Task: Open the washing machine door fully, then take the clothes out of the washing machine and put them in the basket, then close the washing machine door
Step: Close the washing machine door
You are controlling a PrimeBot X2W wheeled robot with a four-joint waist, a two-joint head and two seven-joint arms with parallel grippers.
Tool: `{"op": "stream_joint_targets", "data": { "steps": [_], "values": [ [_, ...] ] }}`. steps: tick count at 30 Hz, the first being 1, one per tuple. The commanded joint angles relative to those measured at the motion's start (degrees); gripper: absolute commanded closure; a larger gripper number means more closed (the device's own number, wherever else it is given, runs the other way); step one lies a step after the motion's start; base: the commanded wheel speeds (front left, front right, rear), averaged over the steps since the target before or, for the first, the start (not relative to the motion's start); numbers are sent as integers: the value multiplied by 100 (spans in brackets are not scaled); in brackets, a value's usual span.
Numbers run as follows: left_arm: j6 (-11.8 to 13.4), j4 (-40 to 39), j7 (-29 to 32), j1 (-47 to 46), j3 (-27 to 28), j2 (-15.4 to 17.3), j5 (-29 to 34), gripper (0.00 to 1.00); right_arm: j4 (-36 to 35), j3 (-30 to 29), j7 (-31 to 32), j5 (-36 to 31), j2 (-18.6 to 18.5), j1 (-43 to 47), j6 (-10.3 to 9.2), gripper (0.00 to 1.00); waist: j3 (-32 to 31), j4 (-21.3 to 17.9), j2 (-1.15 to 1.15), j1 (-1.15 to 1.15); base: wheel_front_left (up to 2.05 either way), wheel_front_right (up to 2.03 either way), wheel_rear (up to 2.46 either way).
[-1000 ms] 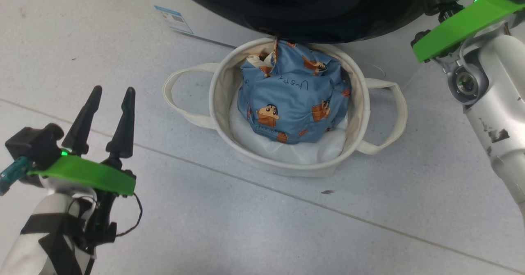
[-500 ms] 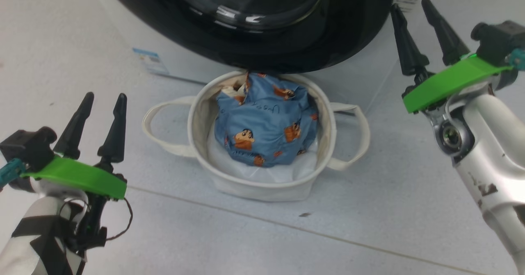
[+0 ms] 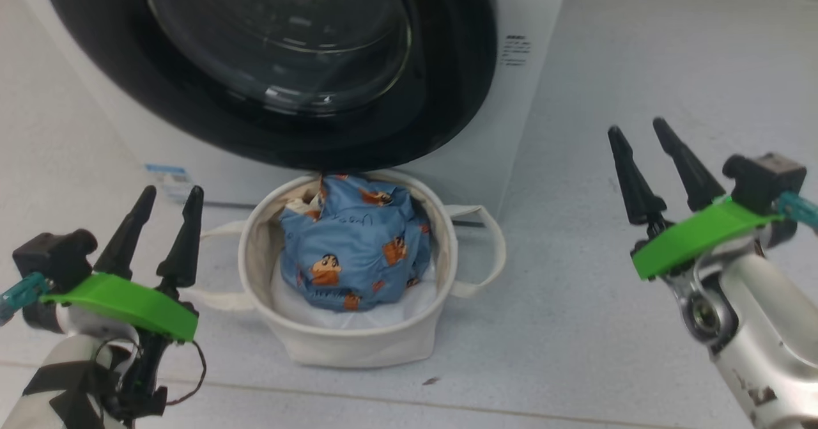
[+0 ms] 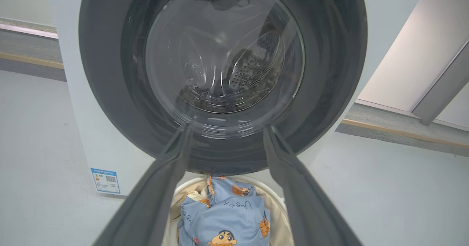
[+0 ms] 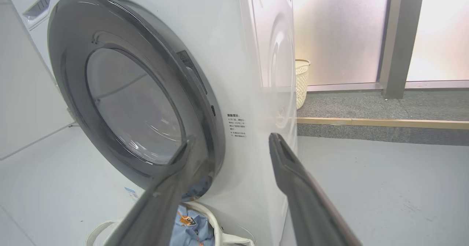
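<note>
Cream lattice bin (image 5: 302,83), frosted window (image 5: 339,29)

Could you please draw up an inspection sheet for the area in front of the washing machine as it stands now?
Surface: pale grey tiled floor; one small dark speck near the basket.
Job's things: washing machine door looks shut on the washing machine; clothes bundled inside the basket, which stands on the floor below the door.
Clutter: pale woven bin past the machine, by the glass.
Grippers: left gripper open, empty; right gripper open, empty; both apart from the basket.
Cables: thin dark wire looped at the left wrist.
Surroundings: frosted glass panels behind.
</note>
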Motion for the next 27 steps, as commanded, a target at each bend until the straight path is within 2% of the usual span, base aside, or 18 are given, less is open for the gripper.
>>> {"op": "stream_joint_targets", "data": {
  "steps": [1,7,12,27],
  "values": [
    [-46,-149,46,-160,229,267,-89,0,-212,-28,-70,-67,-87,111,-2,0,-193,-198,0,0,0,0,0],
    [-110,-159,173,33,299,279,-504,0,-465,-461,-70,-194,-125,903,-2,0,-469,-459,0,0,0,0,0],
    [-98,-181,152,140,370,376,-566,0,-613,-783,-53,-247,-135,1289,-2,0,-549,-552,0,0,0,0,0],
    [-35,-201,105,231,431,488,-603,0,-1021,-1296,146,-447,-79,1775,-2,0,-549,-419,0,0,0,0,0]
  ]
}}
